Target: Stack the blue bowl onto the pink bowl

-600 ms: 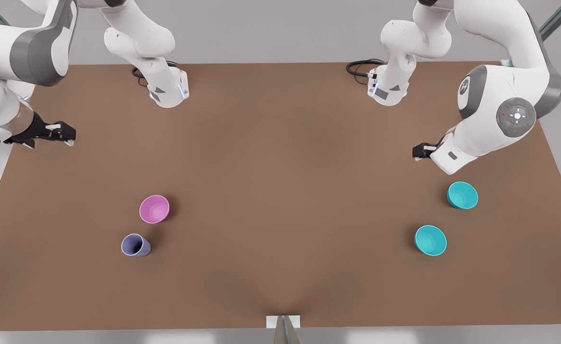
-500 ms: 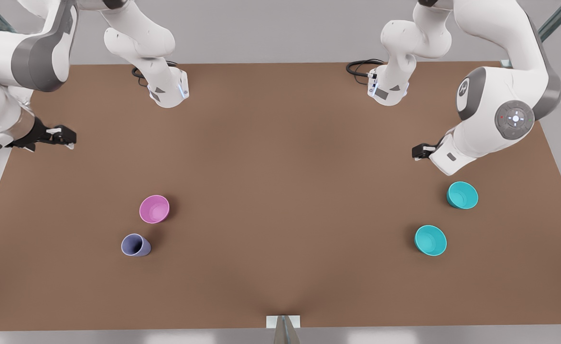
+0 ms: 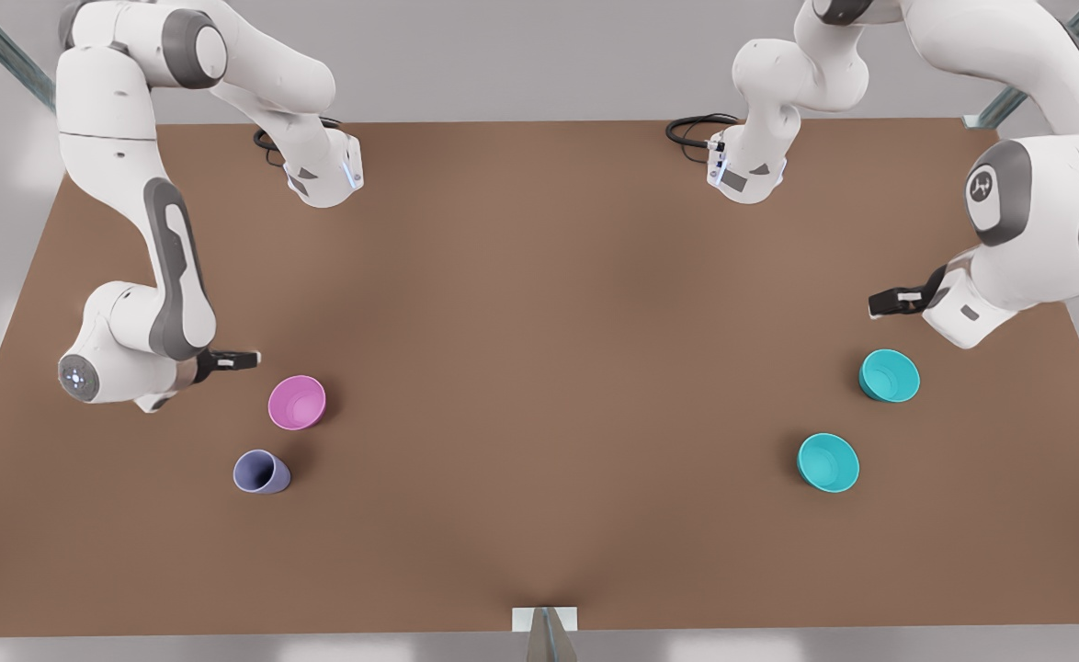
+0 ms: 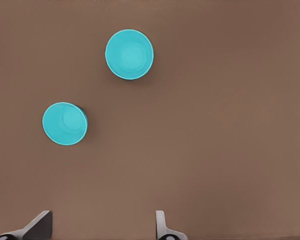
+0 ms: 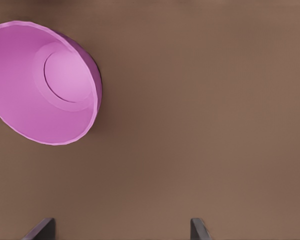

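Blue bowl: upright on the table, front view's right, a look-alike teal bowl near it toward the camera. Pink bowl well apart on the front view's left, purple cup just beside it.

Left gripper hovers above and near the blue bowl, fingers spread wide, empty. Right gripper just beside the pink bowl, fingers wide, empty.

Risks, as judged: descent onto the wrong teal bowl; the right gripper nudging the pink bowl or blocking placement; a rim pinch slipping during the long carry across.
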`<state>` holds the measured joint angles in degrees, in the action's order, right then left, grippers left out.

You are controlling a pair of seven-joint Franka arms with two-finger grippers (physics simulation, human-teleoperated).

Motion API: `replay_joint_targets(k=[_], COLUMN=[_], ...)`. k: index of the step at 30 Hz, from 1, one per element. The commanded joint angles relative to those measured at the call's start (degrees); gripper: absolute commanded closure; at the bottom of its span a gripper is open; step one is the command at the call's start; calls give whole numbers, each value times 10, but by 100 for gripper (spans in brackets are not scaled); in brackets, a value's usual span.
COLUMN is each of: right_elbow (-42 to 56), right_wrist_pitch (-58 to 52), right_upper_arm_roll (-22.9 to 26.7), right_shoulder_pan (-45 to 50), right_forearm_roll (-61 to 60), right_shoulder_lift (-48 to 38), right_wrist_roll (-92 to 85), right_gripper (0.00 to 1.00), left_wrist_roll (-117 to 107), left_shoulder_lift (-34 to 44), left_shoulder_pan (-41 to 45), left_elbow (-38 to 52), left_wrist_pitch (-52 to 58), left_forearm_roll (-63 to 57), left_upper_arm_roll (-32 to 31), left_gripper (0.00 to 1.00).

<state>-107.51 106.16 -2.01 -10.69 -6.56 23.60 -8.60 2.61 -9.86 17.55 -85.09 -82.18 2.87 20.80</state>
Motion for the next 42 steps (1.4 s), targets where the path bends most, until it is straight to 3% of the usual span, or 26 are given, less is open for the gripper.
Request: replay_joint_targets(k=[1,11,20,30,31,34,37,42], right_elbow=[-9,-21,-9,-2,-2,-1,4,12], right_wrist_pitch=[134,153,163,172,172,170,168,116], right_upper_arm_roll=[-1,-18,-26,-26,-26,-26,-26,-34], right_shoulder_pan=[4,4,14,10,10,10,9,13], right_forearm_roll=[-25,-79,-93,-97,-97,-97,-97,-101], right_shoulder_lift=[1,45,83,104,104,104,104,91], right_wrist_roll=[43,44,44,41,39,38,38,33], right_gripper=[0,0,0,0,8,51,75,79], left_wrist_roll=[152,64,71,63,63,62,61,60], left_shoulder_lift=[-1,-117,-141,-118,-119,-119,-119,-119], left_shoulder_pan=[4,-8,-3,20,20,20,20,20], left_elbow=[15,19,54,74,73,74,76,77], left_wrist_pitch=[-10,-32,-3,87,98,106,105,105], left_forearm_roll=[13,89,77,87,87,86,86,86], left_upper_arm_roll=[0,16,27,8,8,9,9,9], left_gripper=[0,0,0,0,0,0,0,0])
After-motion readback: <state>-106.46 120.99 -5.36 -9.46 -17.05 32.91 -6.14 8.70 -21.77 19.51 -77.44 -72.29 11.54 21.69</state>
